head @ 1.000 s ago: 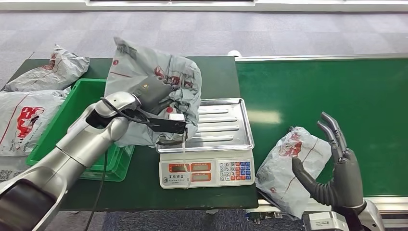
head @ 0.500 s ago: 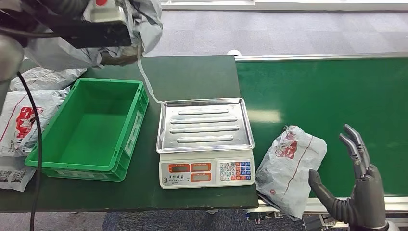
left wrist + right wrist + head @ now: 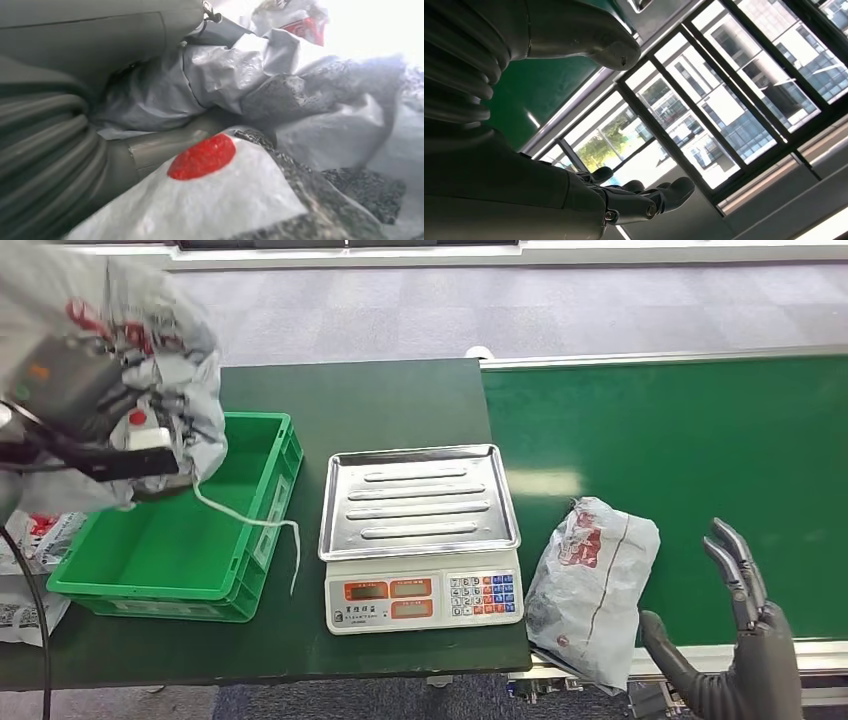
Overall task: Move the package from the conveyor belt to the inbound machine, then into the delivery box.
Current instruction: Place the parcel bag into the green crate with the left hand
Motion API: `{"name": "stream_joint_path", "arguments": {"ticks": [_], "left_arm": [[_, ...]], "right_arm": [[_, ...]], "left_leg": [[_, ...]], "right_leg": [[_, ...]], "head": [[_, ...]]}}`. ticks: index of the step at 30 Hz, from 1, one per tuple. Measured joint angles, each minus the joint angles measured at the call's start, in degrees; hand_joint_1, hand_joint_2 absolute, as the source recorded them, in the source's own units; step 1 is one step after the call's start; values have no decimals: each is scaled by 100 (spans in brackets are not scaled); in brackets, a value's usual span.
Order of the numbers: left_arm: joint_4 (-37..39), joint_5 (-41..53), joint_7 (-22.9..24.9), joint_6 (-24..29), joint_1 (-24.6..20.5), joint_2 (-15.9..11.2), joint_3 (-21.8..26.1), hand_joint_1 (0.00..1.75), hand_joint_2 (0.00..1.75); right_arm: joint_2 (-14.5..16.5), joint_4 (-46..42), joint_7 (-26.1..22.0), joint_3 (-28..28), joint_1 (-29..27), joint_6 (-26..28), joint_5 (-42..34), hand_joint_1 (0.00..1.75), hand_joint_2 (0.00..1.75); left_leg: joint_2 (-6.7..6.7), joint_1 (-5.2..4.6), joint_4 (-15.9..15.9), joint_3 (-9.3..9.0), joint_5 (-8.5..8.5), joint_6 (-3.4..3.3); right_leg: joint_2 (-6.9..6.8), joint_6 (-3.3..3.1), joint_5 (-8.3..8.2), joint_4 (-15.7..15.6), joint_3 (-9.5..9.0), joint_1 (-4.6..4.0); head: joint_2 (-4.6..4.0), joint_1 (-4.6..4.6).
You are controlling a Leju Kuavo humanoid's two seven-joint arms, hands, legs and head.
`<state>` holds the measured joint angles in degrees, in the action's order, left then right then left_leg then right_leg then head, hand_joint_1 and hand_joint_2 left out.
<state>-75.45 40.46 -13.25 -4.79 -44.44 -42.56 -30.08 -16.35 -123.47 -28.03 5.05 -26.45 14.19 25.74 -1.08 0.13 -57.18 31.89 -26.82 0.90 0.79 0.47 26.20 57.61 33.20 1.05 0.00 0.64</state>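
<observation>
Left hand (image 3: 75,405) grips a grey package (image 3: 120,350), held above the far left corner of the green delivery box (image 3: 262,530), presumably positioned for a drop in. Fingers largely hidden by crumpled film, so grip detail is uncertain. Scale (image 3: 420,502) pan bare. Right hand (image 3: 745,650) open, fingers apart, just beside a second package (image 3: 590,580) overhanging the conveyor belt (image 3: 700,440) near edge.

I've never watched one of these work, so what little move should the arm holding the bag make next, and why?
Probably lower and release. The left hand holds the crumpled grey plastic package above the far-left corner of the green plastic crate, and the steel weighing scale is already bare, so setting it into the crate seems next.
</observation>
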Motion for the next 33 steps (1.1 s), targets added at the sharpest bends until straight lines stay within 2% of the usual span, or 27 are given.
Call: {"name": "stream_joint_path", "arguments": {"ticks": [3,6,9,14,19,23,27,33], "left_arm": [[146,10,-27,216,955,-272,224,175,175],[161,153,50,-60,1485,-400,485,175,175],[219,420,-12,-266,1949,-390,849,175,175],[708,893,-312,-23,2589,-33,1367,175,175],[1265,1131,-459,90,2725,479,1636,175,175],[1479,1174,-505,91,2693,696,1715,0,175],[1493,1102,-641,59,2599,884,1731,0,0],[1170,775,-600,12,2607,978,1723,0,0]], "right_arm": [[49,-62,-57,62,-142,6,-18,0,175],[91,-86,-70,119,-175,-38,-24,0,175],[134,-141,-79,168,-246,-86,-38,0,175],[268,-215,-86,252,-341,-157,26,0,175],[342,-257,-45,306,-341,-236,18,0,175],[345,-270,-45,387,-345,-284,-40,0,175],[331,-345,-53,532,-391,-421,-234,0,175],[355,-450,-108,705,-448,-565,-235,0,175]], "left_leg": [[5,10,-4,22,0,5],[14,11,-8,37,-3,4],[16,9,-8,41,-10,3],[16,8,-8,41,-14,4],[28,6,-8,38,-14,3],[35,6,-8,29,-14,3],[48,5,-8,26,-13,1],[48,6,-11,29,-12,1]], "right_leg": [[-4,-4,2,0,15,-15],[-15,-5,3,-3,22,-15],[-18,-4,5,-6,25,-10],[-19,-4,7,-7,26,-12],[-37,-3,7,-7,14,-10],[-44,-3,7,-8,4,-8],[-56,1,9,-8,-2,-7],[-55,2,8,-8,2,-9]], "head": [[0,-3],[0,-4],[0,-4],[0,-3],[0,-3],[0,-4],[0,-4],[0,-5]]}}
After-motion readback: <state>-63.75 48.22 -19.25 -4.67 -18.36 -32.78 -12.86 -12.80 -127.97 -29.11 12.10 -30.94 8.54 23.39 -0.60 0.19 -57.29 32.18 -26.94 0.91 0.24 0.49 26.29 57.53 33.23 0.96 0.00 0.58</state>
